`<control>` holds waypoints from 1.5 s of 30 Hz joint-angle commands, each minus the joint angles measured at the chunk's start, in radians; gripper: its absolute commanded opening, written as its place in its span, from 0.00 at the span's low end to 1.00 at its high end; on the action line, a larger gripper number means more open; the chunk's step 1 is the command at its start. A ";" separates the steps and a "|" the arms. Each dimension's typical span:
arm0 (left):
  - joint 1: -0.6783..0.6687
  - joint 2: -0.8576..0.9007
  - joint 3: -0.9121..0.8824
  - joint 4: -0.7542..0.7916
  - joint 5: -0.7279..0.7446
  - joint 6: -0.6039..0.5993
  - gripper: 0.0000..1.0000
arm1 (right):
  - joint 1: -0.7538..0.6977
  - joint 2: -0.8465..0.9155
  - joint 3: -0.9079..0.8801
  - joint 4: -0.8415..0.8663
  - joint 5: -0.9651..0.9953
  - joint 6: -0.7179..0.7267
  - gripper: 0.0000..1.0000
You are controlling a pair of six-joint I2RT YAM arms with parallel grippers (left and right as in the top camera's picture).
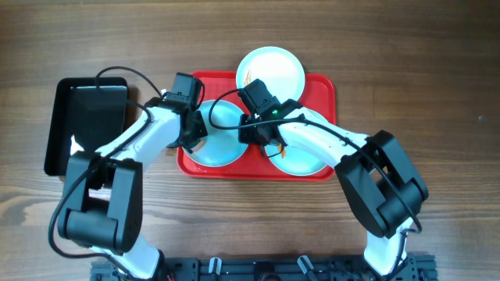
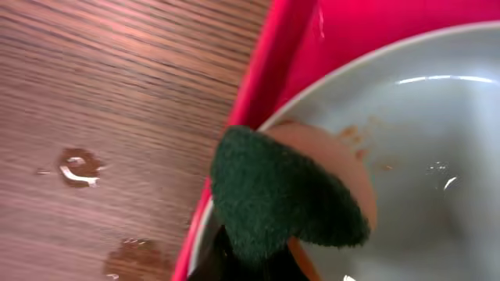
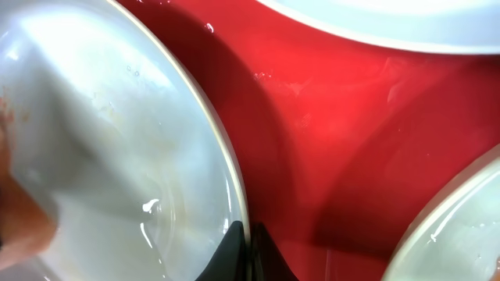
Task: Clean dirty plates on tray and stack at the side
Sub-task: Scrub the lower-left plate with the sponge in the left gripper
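Nothing has been stacked beside the tray [image 1: 322, 84] yet: all three plates are seen on it, and the work is judged to be in its first stage.

In the tray's near-left part, a near-left plate [image 1: 225, 147] is being dealt with by both arms. The left gripper [image 1: 190, 134] is closed on a sponge [image 2: 285, 195], green scouring face outward, which is pressed to that plate's rim just inside the tray's left edge. Orange-brown specks are seen on the plate beside the sponge, so this plate is not judged clean. The right gripper [image 3: 248, 248] is shown with its jaws drawn together at the opposite rim of the same plate and appears to pinch it, presumably to steady it.

In the tray's near-right part lies a near-right plate [image 1: 311, 161], partly covered by the right arm; orange-brown smears are seen on it. At the tray's far edge, a far plate [image 1: 275, 69] hangs partly over the rim, and an orange smear is seen on its left side. Both are judged to be left for washing, and then all three for stacking.

Left of the tray, a black tray [image 1: 84, 117] is set, crossed by a cable. Wet spots [image 2: 78, 168] are seen on the table [image 1: 437, 70] just outside the tray's left rim. Access to the near-right plate is blocked by the right arm, and little bare tray floor is left between the plates.
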 commanded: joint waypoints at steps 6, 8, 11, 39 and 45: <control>0.029 -0.221 -0.011 0.048 0.151 0.019 0.04 | -0.002 0.025 0.012 -0.005 0.024 -0.023 0.04; 0.029 -0.239 -0.011 0.072 0.241 0.019 0.04 | 0.000 0.025 0.012 -0.005 0.024 -0.023 0.04; 0.029 -0.234 -0.012 0.095 0.316 0.011 0.04 | 0.008 0.025 0.012 -0.005 0.024 -0.023 0.04; -0.067 0.070 -0.012 0.271 0.344 -0.117 0.04 | 0.045 0.025 0.012 0.003 0.024 -0.060 0.04; -0.064 0.080 -0.012 0.246 0.159 -0.117 0.04 | 0.045 0.025 0.012 0.001 0.024 -0.060 0.04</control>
